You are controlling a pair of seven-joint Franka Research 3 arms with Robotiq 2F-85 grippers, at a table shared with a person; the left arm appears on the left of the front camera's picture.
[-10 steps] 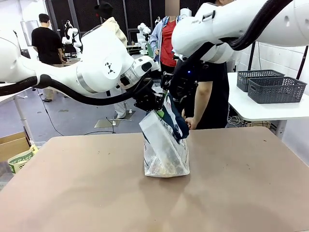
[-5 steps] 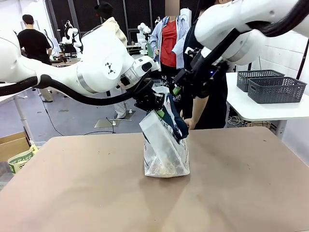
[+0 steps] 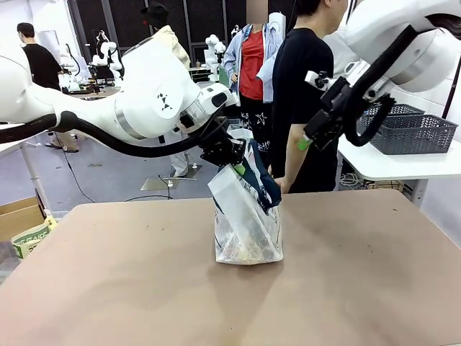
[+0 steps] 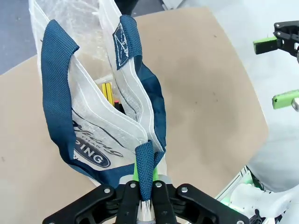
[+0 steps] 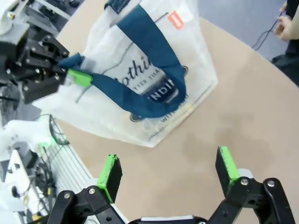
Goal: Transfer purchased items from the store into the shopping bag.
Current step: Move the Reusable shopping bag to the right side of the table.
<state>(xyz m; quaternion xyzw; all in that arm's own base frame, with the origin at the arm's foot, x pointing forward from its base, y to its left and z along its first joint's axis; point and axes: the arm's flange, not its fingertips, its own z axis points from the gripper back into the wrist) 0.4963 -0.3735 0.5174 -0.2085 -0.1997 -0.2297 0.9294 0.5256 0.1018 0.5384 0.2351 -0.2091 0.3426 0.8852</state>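
Observation:
The shopping bag (image 3: 247, 216), clear and crinkly with navy straps, stands upright mid-table. My left gripper (image 3: 229, 153) is shut on one navy strap (image 4: 144, 170) and holds the mouth up. Inside the bag (image 4: 93, 112) a yellowish purchased item (image 4: 108, 93) shows, and tan goods (image 3: 243, 249) lie at the bottom. My right gripper (image 3: 311, 137) hangs open and empty in the air to the right of the bag. Its green pads (image 5: 110, 173) are spread wide. Two dark grey lattice baskets (image 3: 407, 131) stand at right; I cannot tell which is the store.
A person in a black shirt (image 3: 306, 86) stands at the far edge behind the bag, one hand (image 3: 284, 184) near it. The baskets rest on a white side table (image 3: 389, 162). A cardboard box (image 3: 21, 216) sits off the left edge of the brown table (image 3: 346, 288).
My right gripper has drawn back from the bag's mouth, swung right and opened wide. The left gripper and the bag have stayed put.

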